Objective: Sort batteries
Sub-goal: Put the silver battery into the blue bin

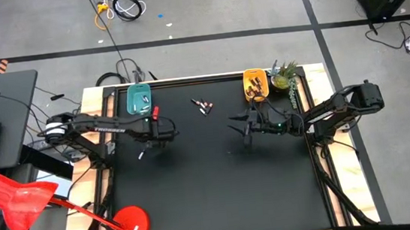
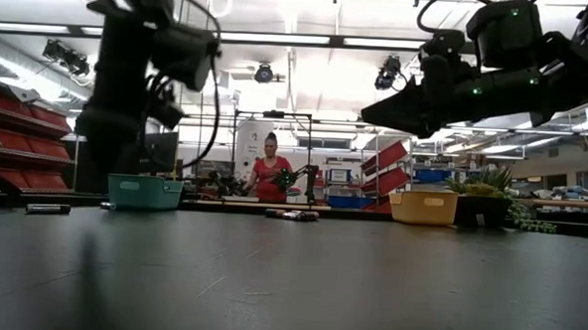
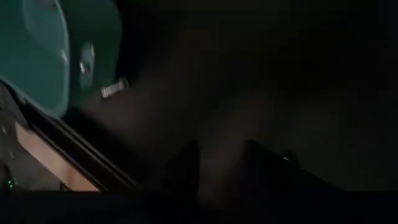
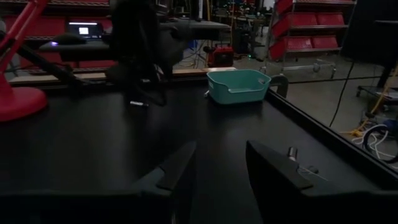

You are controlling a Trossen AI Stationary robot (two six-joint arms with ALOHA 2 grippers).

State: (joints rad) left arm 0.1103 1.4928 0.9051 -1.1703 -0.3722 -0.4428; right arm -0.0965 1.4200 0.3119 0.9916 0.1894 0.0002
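Observation:
Both grippers hover open over the black table and hold nothing. My left gripper [image 1: 166, 131] [image 3: 224, 177] is just near of the teal tray [image 1: 139, 99] [image 3: 37, 56]. One battery [image 3: 114, 90] lies on the table beside that tray. Another single battery [image 1: 142, 154] [image 4: 138, 104] [image 2: 48, 209] lies near of the left arm. A small cluster of batteries [image 1: 203, 106] [image 2: 292, 215] lies at the table's far middle. My right gripper [image 1: 242, 123] [image 4: 217, 171] is near of the yellow tray [image 1: 255, 84] [image 2: 423, 206], raised above the table. It faces the teal tray [image 4: 239, 85].
A potted plant [image 1: 284, 75] stands beside the yellow tray at the far right corner. A red lamp [image 1: 128, 222] with its base stands at the table's near left. A person in red [image 2: 271, 174] stands in the room beyond the far edge.

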